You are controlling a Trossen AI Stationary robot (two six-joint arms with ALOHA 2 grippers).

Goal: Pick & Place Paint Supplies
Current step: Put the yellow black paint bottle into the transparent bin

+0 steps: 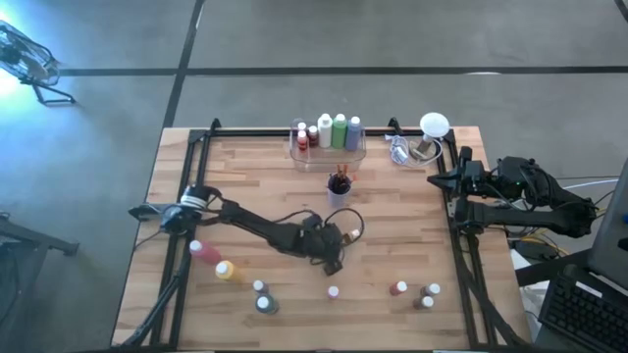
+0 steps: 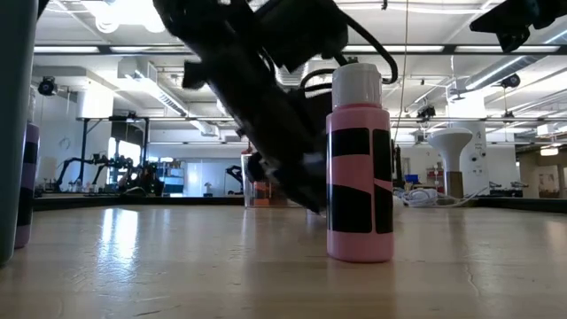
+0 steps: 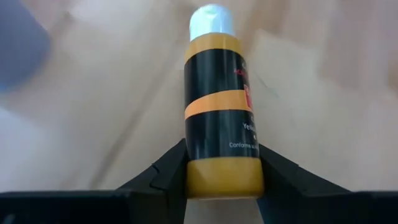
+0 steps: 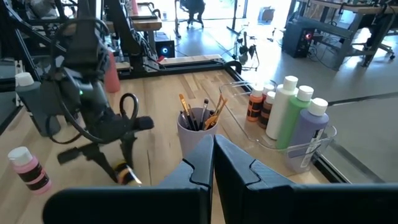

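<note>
My left gripper (image 1: 332, 263) reaches out to the table's middle and is shut on a small yellow paint bottle (image 3: 221, 112) with a black label and a white cap; the bottle also shows in the right wrist view (image 4: 126, 175). A small pink bottle (image 2: 359, 168) stands upright on its base just nearer the table's front edge. Several other small bottles (image 1: 424, 294) stand along the front edge. My right gripper (image 4: 212, 163) is shut and empty, waiting at the table's right edge. My left gripper pinches the yellow bottle's base end (image 3: 224, 177) between its two fingers, one on each side. The fingers slant down at the table. The bottle points away from them with its cap (image 3: 211, 20) farthest out. Whether it touches the table I cannot tell.
A clear tray (image 1: 327, 154) holding taller bottles stands at the far edge. A cup of paintbrushes (image 1: 340, 188) stands in front of it. A red bottle (image 1: 205, 250) and a yellow bottle (image 1: 226, 270) stand at the front left. A white lamp (image 1: 433, 126) is at the far right.
</note>
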